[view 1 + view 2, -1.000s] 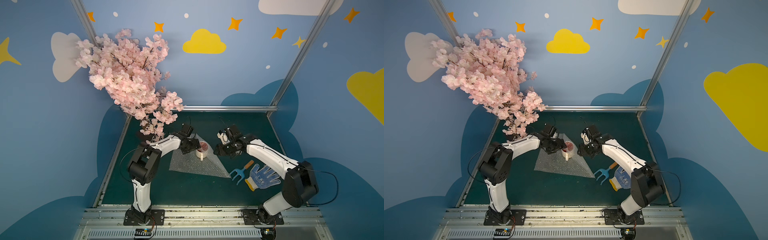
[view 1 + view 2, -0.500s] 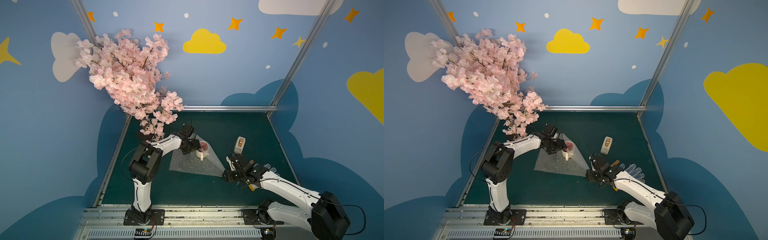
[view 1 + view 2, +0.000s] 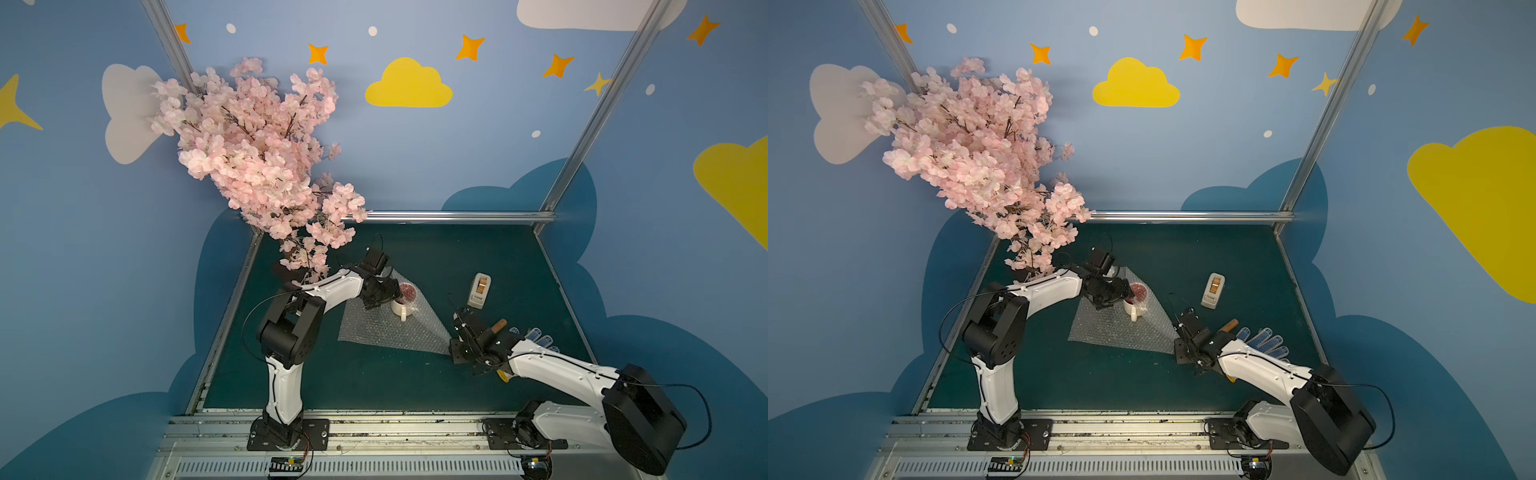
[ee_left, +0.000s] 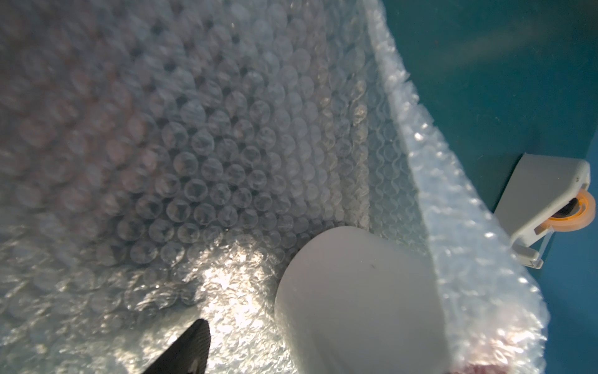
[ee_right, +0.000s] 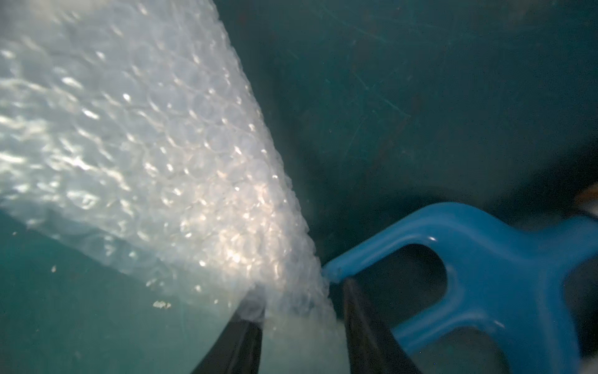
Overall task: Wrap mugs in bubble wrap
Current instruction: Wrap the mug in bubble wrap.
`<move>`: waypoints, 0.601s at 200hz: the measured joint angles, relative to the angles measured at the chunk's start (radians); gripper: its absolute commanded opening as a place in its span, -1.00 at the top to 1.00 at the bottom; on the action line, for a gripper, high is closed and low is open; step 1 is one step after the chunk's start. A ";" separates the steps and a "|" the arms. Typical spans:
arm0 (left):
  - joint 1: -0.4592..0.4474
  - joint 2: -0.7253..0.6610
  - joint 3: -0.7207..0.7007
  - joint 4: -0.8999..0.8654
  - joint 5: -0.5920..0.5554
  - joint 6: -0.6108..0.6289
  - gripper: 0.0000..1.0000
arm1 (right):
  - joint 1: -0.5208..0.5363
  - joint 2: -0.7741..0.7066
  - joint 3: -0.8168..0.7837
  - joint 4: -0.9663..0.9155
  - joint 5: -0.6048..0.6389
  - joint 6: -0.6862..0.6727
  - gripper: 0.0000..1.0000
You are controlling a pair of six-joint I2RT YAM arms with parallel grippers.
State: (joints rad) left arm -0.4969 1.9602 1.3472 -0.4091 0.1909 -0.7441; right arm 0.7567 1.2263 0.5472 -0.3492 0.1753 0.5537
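Observation:
The white mug point(image 3: 399, 308) point(image 3: 1131, 311) with its red inside stands on the bubble wrap point(image 3: 386, 334) point(image 3: 1117, 330), handle toward the front. A fold of wrap rises against its far side. My left gripper point(image 3: 384, 296) point(image 3: 1116, 294) is at the mug's left, open. In the left wrist view one of its fingers point(image 4: 194, 346) shows, a gap away from the mug point(image 4: 356, 307). My right gripper point(image 3: 457, 353) point(image 3: 1181, 353) point(image 5: 302, 317) is low at the wrap's near right corner. Its jaws are apart, with the corner of the bubble wrap point(image 5: 161, 155) between them.
A white tape dispenser point(image 3: 479, 290) point(image 3: 1213, 291) point(image 4: 547, 200) sits right of the wrap. A blue hand rake point(image 5: 485, 259) lies against the right gripper, a blue-dotted glove point(image 3: 536, 334) under the right arm. A pink blossom tree point(image 3: 257, 153) overhangs the back left corner.
The right arm left the tape dispenser on the table and swung forward to the wrap's near right corner, where its jaws have narrowed. The left arm and mug have not moved.

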 measured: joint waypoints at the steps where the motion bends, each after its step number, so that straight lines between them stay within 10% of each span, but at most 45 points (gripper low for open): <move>1: 0.000 0.000 0.000 -0.001 0.000 0.000 -0.68 | 0.000 0.000 0.000 0.000 0.000 0.000 0.34; 60: -0.003 0.002 0.007 -0.002 0.000 0.000 -0.68 | 0.000 0.000 0.000 -0.001 0.005 0.018 1.00; 120: -0.006 0.002 0.007 -0.002 0.000 0.000 -0.68 | 0.000 -0.064 0.005 -0.031 -0.012 0.023 1.00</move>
State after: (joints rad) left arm -0.5034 1.9621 1.3544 -0.4110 0.1909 -0.7441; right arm 0.7567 1.1622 0.5518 -0.3798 0.1635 0.5762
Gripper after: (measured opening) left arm 0.839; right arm 0.042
